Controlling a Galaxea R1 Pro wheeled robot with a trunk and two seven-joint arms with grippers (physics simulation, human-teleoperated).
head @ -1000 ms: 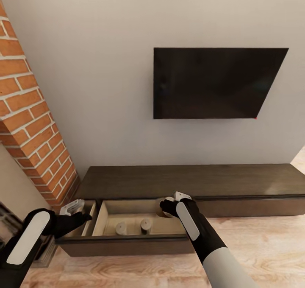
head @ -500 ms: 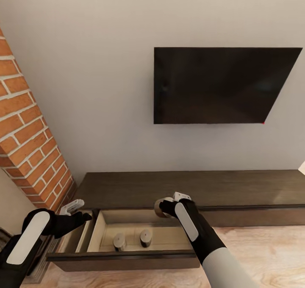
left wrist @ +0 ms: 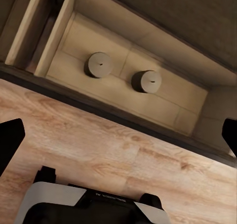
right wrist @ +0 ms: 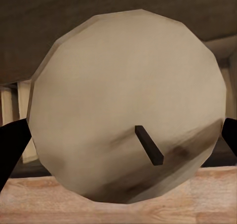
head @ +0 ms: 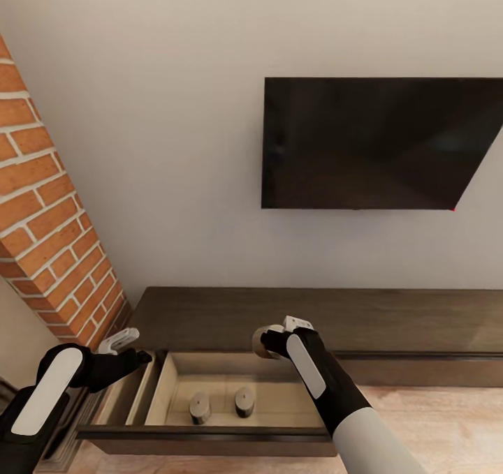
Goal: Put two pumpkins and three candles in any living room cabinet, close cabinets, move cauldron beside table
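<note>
The long dark-brown cabinet (head: 391, 313) runs along the wall, with one wide drawer (head: 209, 435) pulled out. Two grey-brown candles (head: 200, 408) (head: 244, 401) stand upright on its pale floor; the left wrist view has them too, one candle (left wrist: 99, 65) beside the other candle (left wrist: 146, 81). My right gripper (head: 274, 339) is shut on a third candle (head: 261, 342), held above the drawer's back right corner. That candle (right wrist: 123, 100) shows its wick end on in the right wrist view. My left gripper (head: 124, 343) hangs open over the drawer's left end. The pumpkins and the cauldron are out of view.
A black TV (head: 377, 142) hangs on the wall above the cabinet. A red brick column (head: 42, 216) rises at the left, close to my left arm. A narrower open compartment (head: 129, 390) lies left of the drawer. Wood floor (head: 433, 418) runs in front of the cabinet.
The whole picture has shifted, so the camera has moved and the cabinet sits lower in view. The held candle now sits higher against the drawer's back edge. The left gripper stays open.
</note>
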